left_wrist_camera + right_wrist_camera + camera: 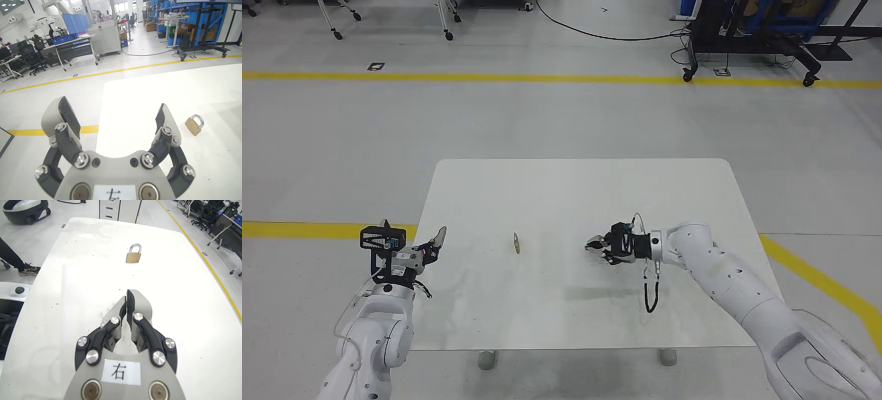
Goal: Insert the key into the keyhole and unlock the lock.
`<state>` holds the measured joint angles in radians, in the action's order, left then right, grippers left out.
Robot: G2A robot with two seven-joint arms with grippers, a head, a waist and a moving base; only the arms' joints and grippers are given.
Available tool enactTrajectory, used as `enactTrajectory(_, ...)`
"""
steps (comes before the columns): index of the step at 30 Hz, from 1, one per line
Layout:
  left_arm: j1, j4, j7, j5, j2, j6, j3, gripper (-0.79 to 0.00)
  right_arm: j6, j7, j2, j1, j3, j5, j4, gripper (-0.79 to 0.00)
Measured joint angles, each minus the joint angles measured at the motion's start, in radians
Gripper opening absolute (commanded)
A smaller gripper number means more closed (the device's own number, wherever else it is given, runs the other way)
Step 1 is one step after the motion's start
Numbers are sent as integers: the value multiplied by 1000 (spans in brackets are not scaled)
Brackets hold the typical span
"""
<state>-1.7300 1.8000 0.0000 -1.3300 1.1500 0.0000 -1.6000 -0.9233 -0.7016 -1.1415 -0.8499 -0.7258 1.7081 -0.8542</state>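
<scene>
Two grippers, one gold padlock (133,255) between them.
Left gripper (113,103) wide open, empty; right gripper (126,293) pinched shut. Each has a white label (121,371) with one black sign. Padlock stands up, silver loop on top.

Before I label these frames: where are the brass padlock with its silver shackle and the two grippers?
Brass padlock with silver shackle (133,257): right wrist view, brass body.
Left gripper (113,102): left wrist view, midway between fingertips.
Right gripper (127,293): right wrist view, between shut fingertips.
</scene>
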Motion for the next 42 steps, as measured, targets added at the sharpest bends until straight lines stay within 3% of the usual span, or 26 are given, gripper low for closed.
enactTrajectory(8,11,18,-10,-35,1,-3,24,0,26,-139,-24,10,36,-21,104,-785)
enactTrajectory(14,94,76,-160,-171,5,-133,177,0,66,-104,-51,30,65,-27,163,-785)
enactTrajectory(18,203,66,-349,-283,13,-255,319,0,81,-121,-61,40,71,-39,190,-785)
enactTrajectory(20,252,47,-412,-323,21,-273,384,0,83,-134,-64,44,73,-41,202,-785)
enactTrajectory(27,381,-18,-518,-361,57,-267,574,0,84,-184,-70,61,87,-23,240,-785)
enactTrajectory(42,566,-240,-590,-344,124,-155,726,0,66,-262,-81,97,115,8,303,-785)
